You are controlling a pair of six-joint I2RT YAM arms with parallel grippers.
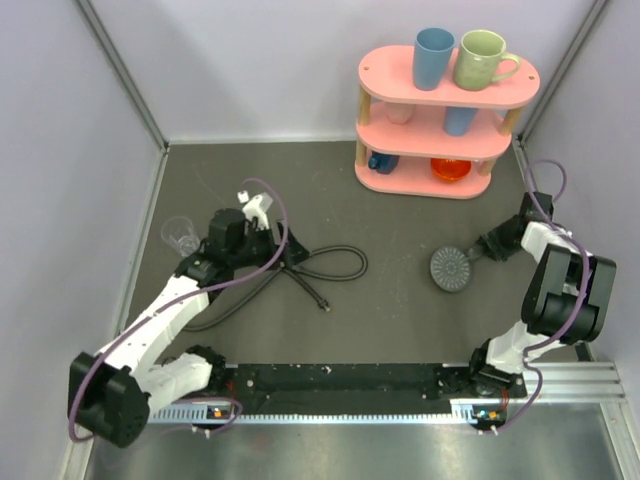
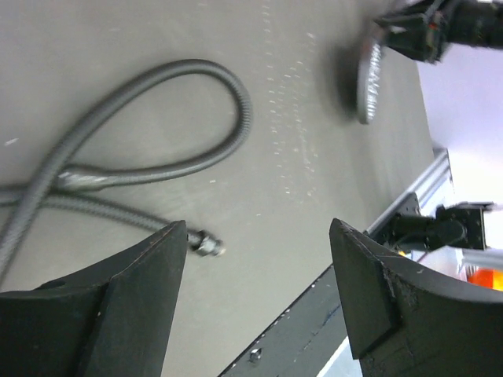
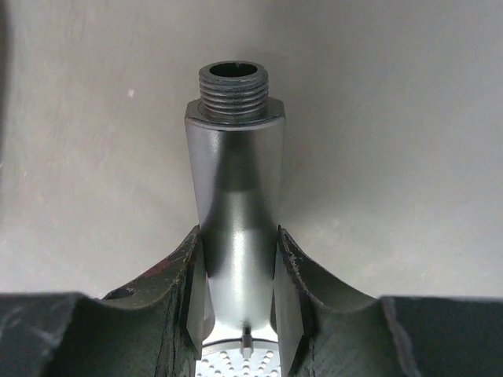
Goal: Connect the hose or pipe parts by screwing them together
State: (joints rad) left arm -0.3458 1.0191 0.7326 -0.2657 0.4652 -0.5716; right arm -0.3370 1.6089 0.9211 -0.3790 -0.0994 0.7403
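At the right of the desk [image 1: 400, 230], your right jaws pinched the shower head [image 3: 236, 196] by its handle while your left jaws stood spread above the hose [image 2: 189, 67].

The left fingers [image 2: 118, 306] are spread wide apart. The right fingers [image 3: 181, 314] are squeezed close together, gripping.

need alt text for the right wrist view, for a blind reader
The right end effector is closed on the handle of the grey shower head, one finger on each side. The handle's threaded end points to the top of the picture over the grey table; a sliver of the perforated face shows at the bottom.
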